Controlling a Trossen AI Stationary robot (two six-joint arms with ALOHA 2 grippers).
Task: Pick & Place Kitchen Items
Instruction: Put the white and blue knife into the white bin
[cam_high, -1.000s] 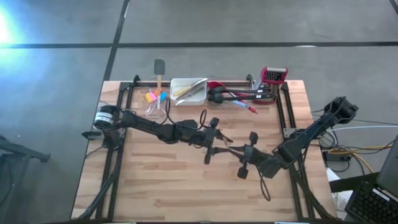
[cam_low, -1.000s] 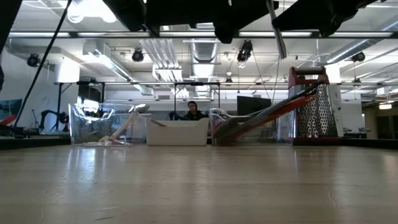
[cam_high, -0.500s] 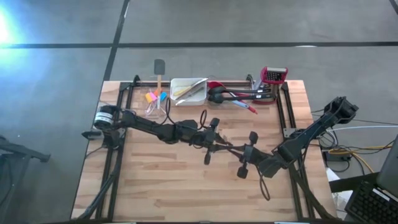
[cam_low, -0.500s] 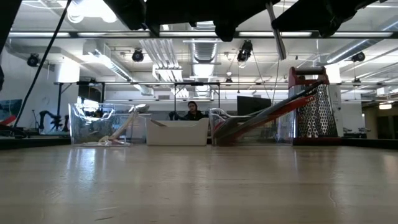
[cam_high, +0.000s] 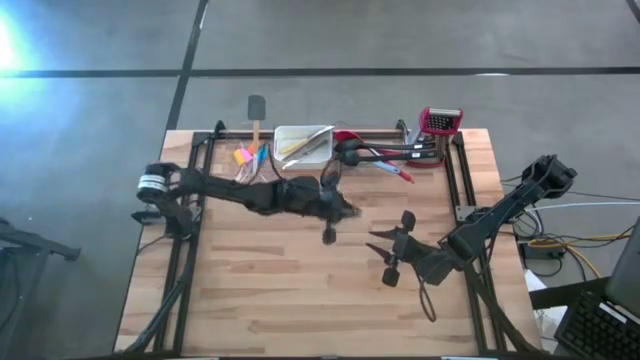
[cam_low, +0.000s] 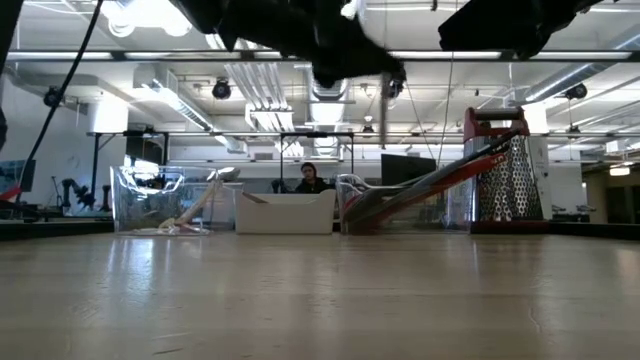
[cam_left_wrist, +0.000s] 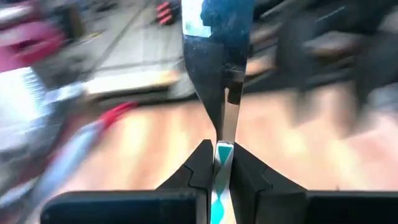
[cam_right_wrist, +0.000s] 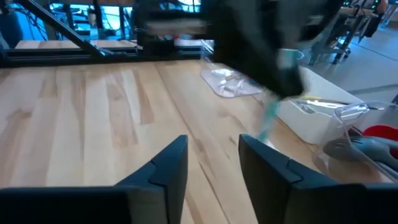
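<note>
Left tool carrying a utensil toward the bins

Left tool (cam_left_wrist: 216, 165) is clamped on a thin metal utensil (cam_left_wrist: 219, 74) mid-table; right tool (cam_right_wrist: 212, 163) sits apart, empty, nearer right. Keep it steady, lower gently into a far bin.

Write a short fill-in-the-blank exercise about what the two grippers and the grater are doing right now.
1. The left gripper is shut on a thin ___-handled utensil.
2. The right gripper holds ___.
3. The box grater stands at the table's far ___ corner in the high view.

Missing words: teal; nothing; right
</note>
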